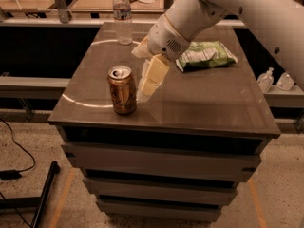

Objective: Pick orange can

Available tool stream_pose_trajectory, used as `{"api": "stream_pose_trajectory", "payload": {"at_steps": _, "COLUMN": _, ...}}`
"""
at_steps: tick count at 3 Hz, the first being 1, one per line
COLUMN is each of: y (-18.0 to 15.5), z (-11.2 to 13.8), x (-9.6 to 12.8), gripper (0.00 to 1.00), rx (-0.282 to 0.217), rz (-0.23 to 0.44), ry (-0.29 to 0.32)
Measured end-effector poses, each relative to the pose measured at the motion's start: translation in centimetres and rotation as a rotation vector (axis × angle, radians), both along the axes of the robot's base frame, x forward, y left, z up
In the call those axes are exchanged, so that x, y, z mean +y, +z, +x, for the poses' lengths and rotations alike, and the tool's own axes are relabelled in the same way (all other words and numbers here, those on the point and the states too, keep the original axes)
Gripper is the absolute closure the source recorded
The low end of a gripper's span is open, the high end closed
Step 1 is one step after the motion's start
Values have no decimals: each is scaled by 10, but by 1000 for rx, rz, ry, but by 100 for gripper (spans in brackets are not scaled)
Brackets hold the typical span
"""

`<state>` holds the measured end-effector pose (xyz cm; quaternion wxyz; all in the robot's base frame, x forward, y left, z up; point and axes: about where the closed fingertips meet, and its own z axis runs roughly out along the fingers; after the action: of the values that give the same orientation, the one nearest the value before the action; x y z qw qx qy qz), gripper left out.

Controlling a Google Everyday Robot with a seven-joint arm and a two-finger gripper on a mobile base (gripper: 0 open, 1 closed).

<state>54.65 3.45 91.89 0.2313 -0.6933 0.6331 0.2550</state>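
Note:
The orange can (122, 90) stands upright on the brown table top (199, 103), near the front left, with its silver pull-tab top showing. My gripper (145, 90) hangs from the white arm, pointing down and to the left, just to the right of the can. Its cream fingers (154, 74) are open and empty, with the tips close to the can's right side and not touching it.
A clear plastic water bottle (122, 17) stands at the table's back left. A green snack bag (205, 55) lies at the back right, behind the arm. Two small white bottles (275, 80) sit on a lower ledge to the right. A cable (14, 165) lies on the floor at the left.

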Motion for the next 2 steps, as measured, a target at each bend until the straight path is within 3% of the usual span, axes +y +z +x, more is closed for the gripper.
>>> {"api": "stream_pose_trajectory", "payload": {"at_steps": 1, "y": -2, "z": 0, "x": 9, "gripper": 0, "rx": -1, "rz": 28, "ry": -27}}
{"api": "stream_pose_trajectory", "payload": {"at_steps": 2, "y": -1, "z": 4, "x": 25, "gripper": 25, "rx": -37, "rz": 90, "ry": 19}}
